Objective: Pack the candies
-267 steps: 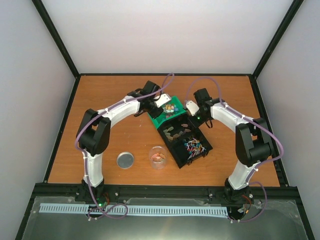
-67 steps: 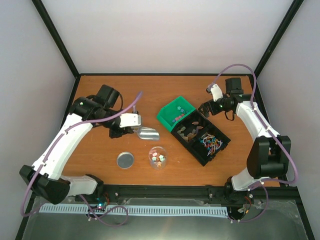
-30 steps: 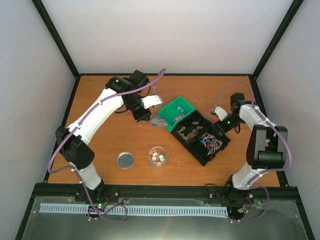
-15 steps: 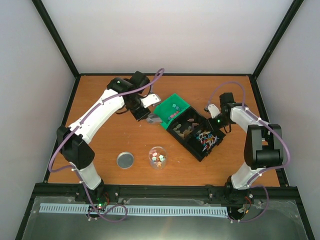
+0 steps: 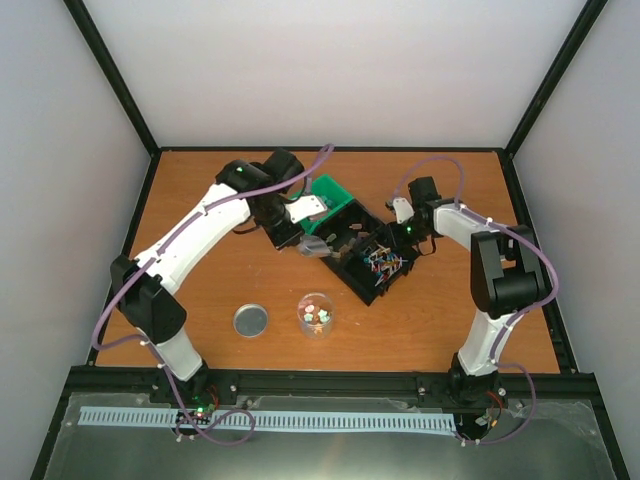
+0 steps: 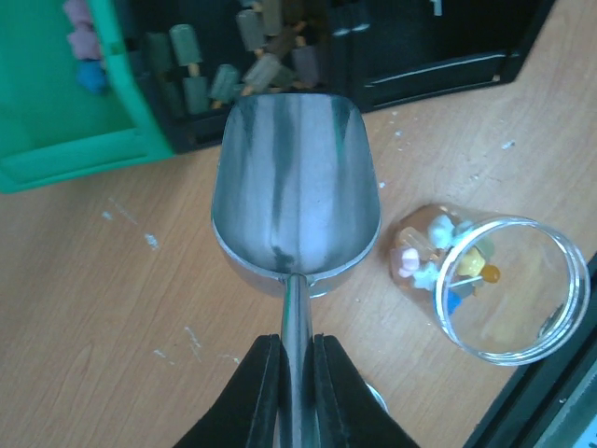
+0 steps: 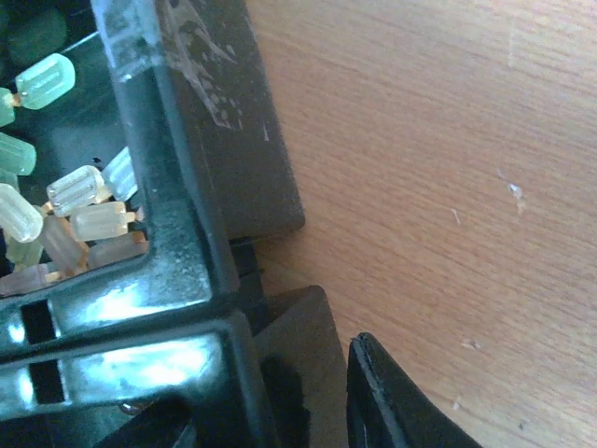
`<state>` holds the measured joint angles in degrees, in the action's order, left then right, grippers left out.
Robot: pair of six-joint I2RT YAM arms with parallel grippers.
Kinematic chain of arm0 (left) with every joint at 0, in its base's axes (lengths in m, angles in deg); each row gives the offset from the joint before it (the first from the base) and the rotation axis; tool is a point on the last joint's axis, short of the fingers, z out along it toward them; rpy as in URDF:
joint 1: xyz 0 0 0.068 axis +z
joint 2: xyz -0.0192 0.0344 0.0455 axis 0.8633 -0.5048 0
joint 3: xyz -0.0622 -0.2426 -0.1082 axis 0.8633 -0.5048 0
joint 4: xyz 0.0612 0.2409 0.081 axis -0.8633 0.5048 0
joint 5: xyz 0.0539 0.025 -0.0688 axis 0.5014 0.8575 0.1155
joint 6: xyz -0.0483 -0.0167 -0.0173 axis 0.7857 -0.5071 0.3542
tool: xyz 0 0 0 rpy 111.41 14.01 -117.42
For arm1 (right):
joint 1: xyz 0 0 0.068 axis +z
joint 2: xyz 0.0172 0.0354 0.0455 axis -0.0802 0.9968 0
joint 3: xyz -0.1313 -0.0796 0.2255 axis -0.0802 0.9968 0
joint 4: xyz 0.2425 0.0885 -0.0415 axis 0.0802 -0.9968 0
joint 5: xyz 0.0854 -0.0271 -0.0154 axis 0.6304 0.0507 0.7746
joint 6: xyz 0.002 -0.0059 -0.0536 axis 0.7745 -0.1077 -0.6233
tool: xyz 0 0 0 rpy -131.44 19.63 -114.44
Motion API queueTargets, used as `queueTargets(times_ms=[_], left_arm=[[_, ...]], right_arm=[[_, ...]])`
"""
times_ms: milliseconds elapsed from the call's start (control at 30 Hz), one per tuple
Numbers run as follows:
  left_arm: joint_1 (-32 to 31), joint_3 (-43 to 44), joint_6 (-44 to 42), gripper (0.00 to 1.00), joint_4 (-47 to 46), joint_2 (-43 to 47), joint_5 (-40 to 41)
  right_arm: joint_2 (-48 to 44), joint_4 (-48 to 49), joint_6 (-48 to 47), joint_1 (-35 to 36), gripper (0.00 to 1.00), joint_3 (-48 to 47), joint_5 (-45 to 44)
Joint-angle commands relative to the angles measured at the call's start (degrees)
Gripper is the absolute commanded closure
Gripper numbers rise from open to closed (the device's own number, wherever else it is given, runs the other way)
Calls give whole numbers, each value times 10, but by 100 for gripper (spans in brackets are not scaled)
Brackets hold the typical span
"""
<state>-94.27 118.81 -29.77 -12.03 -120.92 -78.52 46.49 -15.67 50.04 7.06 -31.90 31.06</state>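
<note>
- Left wrist view: left gripper [image 6: 297, 359] clenched the scoop [image 6: 297, 196] handle; candies [image 6: 80, 47] lay ahead-left of its fingers, in the green bin [image 6: 84, 131].
- Right gripper [image 5: 405, 224] met the black tray [image 7: 201, 201] wall; grasp could not be told.

The bin [image 6: 65, 112] is green, tray [image 5: 372, 272] black, scoop [image 6: 297, 201] silver, candies [image 6: 424, 271] multicoloured.

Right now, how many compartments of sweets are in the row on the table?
3. Farthest, a green bin of candies; in the middle, a black one of brown pieces; nearest, a black one of coloured sticks.
</note>
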Motion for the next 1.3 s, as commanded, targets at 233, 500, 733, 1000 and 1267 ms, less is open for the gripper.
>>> queueTargets(times_ms=[233,500,733,1000,1267], left_arm=[[-86,28,4,99,41,-30,2],[-129,19,21,99,42,-47,28],[-133,77,44,99,33,-94,44],[-156,124,62,99,33,-149,56],[-156,72,-16,99,47,-65,20]], right_arm=[[-15,2,41,13,67,-6,40],[-53,-25,7,13,61,8,31],[-65,-27,17,12,62,33,52],[-82,-33,12,12,64,48,54],[-85,-33,10,12,64,46,41]])
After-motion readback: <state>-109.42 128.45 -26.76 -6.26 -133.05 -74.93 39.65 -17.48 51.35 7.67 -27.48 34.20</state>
